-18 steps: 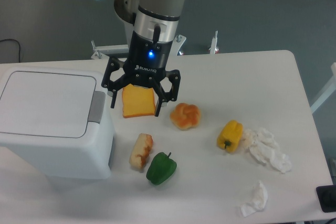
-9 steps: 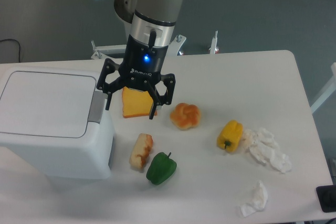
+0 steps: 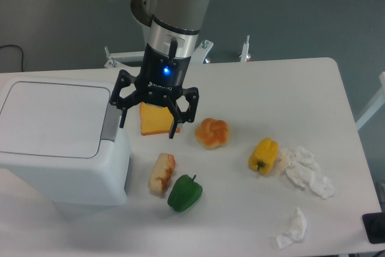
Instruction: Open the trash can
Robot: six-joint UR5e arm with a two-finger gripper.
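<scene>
The black two-finger gripper (image 3: 148, 127) is held wide open and empty at centre left; one fingertip should be lowered squarely onto the grey push tab (image 3: 110, 123) of the large white plastic trash can (image 3: 60, 142).

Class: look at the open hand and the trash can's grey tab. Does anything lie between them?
Nothing visible does. The hand hangs open beside the tab of the trash can; the orange cheese block lies under the hand, not between them.

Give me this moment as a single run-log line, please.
pincer: open, empty, beside grey tab | trash can: lid shut | step: approach to tab
</scene>
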